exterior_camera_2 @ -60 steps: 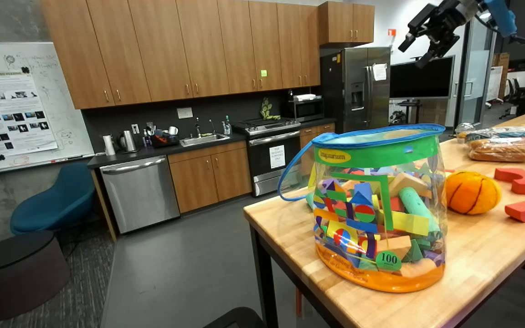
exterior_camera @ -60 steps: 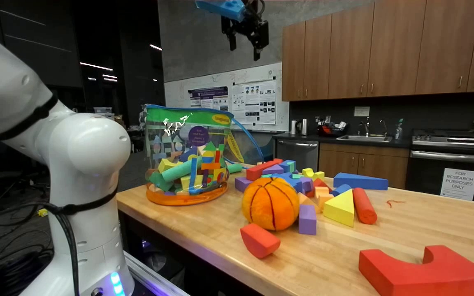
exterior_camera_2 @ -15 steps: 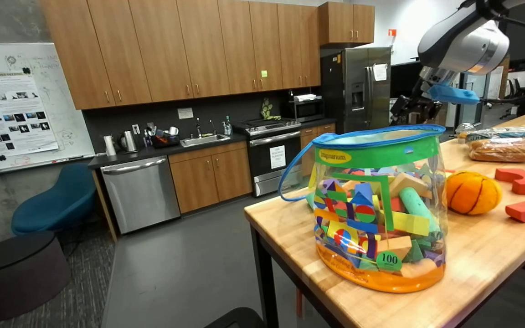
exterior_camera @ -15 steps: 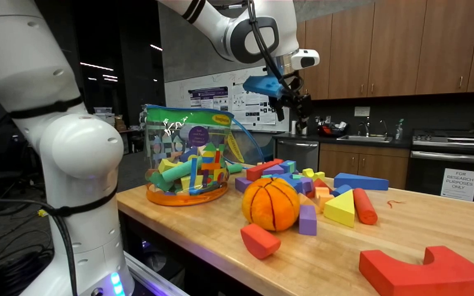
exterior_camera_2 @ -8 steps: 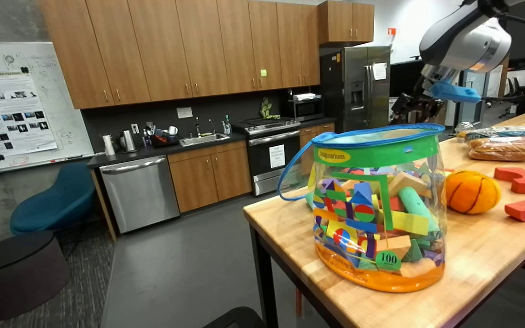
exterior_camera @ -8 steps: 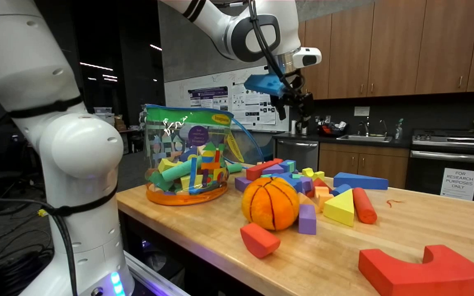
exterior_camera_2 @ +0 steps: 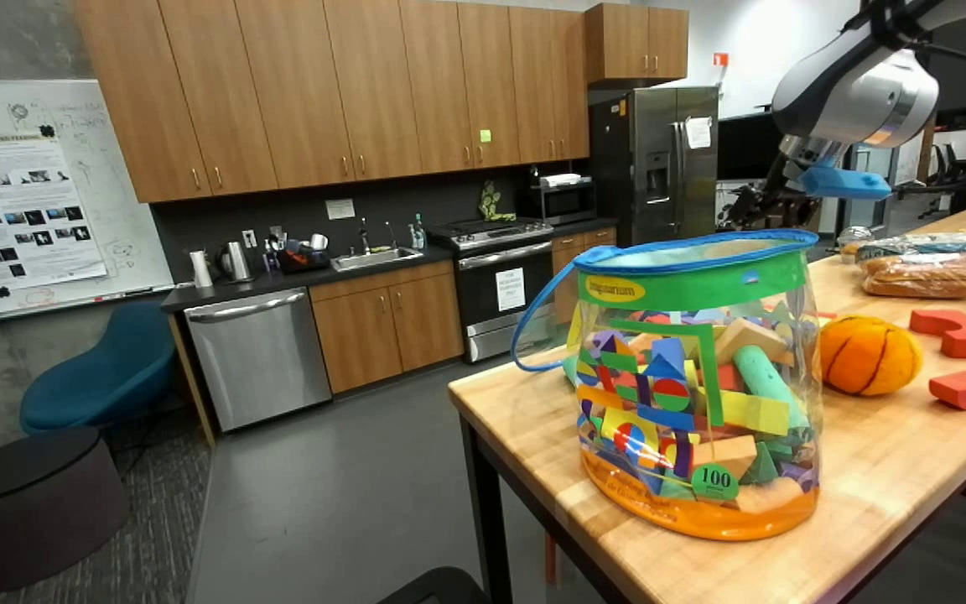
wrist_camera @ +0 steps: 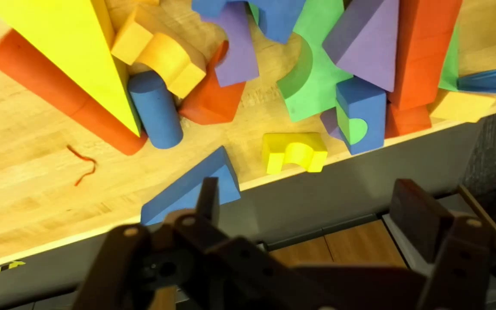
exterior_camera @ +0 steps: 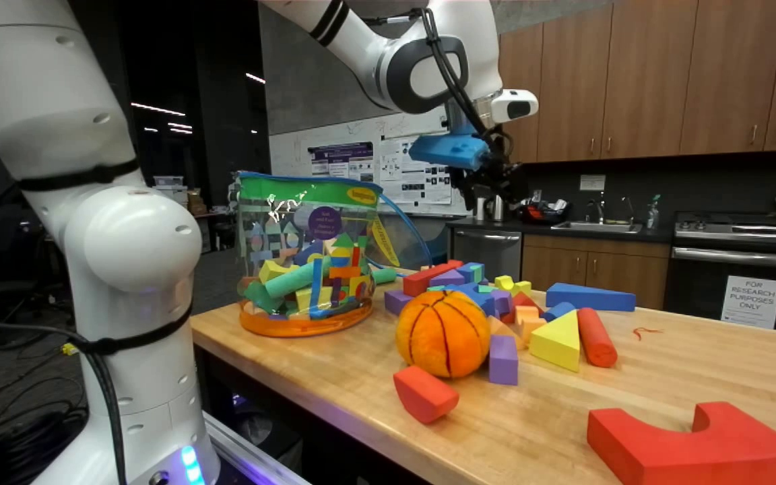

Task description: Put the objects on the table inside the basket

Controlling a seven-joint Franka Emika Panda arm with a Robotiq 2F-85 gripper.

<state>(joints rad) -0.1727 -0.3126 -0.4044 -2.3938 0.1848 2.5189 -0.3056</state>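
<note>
Two dark fingers (wrist_camera: 420, 219) stand wide apart on the gripper (wrist_camera: 317, 206), and between them the wrist view shows floor (wrist_camera: 338, 189) and a cabinet (wrist_camera: 364, 243). It hangs well above the blocks (exterior_camera: 422, 281), which lie strewn on the table (exterior_camera: 711, 377). In the wrist view one finger hides part of a blue wedge (wrist_camera: 179, 189); around that lie a yellow arch (wrist_camera: 295, 148) at the table's edge, a blue cylinder (wrist_camera: 157, 114), and a red cylinder (wrist_camera: 50, 82) alongside a yellow wedge (wrist_camera: 67, 47). Farther along, a green arch (wrist_camera: 323, 82), a purple wedge (wrist_camera: 368, 56) and a red bar (wrist_camera: 424, 56) crowd together, while a scrap of red string (wrist_camera: 86, 159) lies apart.

The ball (exterior_camera: 443, 333), in an exterior view, stands before other blocks and hides some of them. A purple block (exterior_camera: 503, 360) is just beside it, a red half-disc (exterior_camera: 426, 394) is nearer the camera, and a big red arch (exterior_camera: 698, 448) lies well apart. The basket (exterior_camera_2: 701, 289) stands upright near the table's end, with many blocks inside and a clear flap (exterior_camera: 386, 242) hanging at its side; in an exterior view it stands in front of most of the strewn blocks. Bagged bread (exterior_camera_2: 923, 277) lies farther down the table.

On the basket a yellow oval (exterior_camera_2: 613, 288) reads "Imaginarium" and a green sticker (exterior_camera_2: 714, 481) "100"; a purple disc (exterior_camera: 325, 223) has lettering too small to be sure of. A paper sheet (exterior_camera: 752, 301) on the oven (exterior_camera: 698, 289) says "FOR RESEARCH PURPOSES ONLY." Posters (exterior_camera: 417, 168) on the whiteboard (exterior_camera: 289, 151) are too small to read.
</note>
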